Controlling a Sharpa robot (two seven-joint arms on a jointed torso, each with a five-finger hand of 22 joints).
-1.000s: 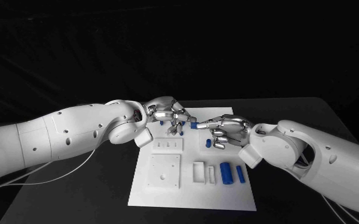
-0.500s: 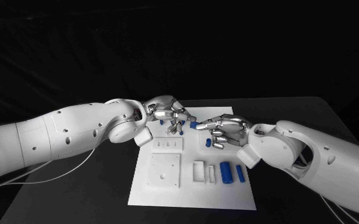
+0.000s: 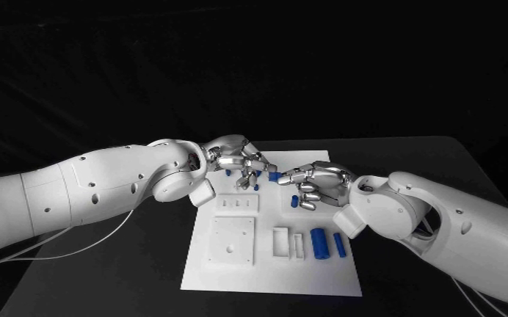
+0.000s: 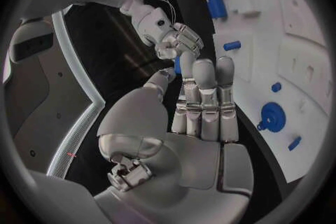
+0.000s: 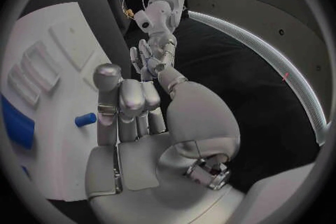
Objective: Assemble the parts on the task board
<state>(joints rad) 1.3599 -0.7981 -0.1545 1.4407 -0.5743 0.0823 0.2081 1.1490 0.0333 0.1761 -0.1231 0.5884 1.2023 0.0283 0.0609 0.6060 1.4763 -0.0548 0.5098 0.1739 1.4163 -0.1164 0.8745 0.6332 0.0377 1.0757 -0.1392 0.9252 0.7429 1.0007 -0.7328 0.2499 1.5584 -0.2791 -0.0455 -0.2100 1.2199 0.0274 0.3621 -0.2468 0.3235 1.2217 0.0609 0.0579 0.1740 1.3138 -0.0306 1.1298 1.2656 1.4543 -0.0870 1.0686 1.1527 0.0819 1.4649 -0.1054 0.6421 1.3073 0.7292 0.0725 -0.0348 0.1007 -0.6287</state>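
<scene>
Assembly stood unfinished: we recorded loose blue cylinders lying on the task board, while our right hand pinched a small blue part beside our left hand, grasp undeterminable.

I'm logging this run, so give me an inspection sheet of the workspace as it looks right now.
Surface: black table, bare around the board.
Job's things: white task board; two blue cylinders lying near its right edge; a small blue part where the two hands meet.
Clutter: nothing seen.
Hands: right hand pinches the small blue part; left hand touches it, grip unclear.
Cables: thin cable under the left arm.
Surroundings: dark backdrop.
</scene>
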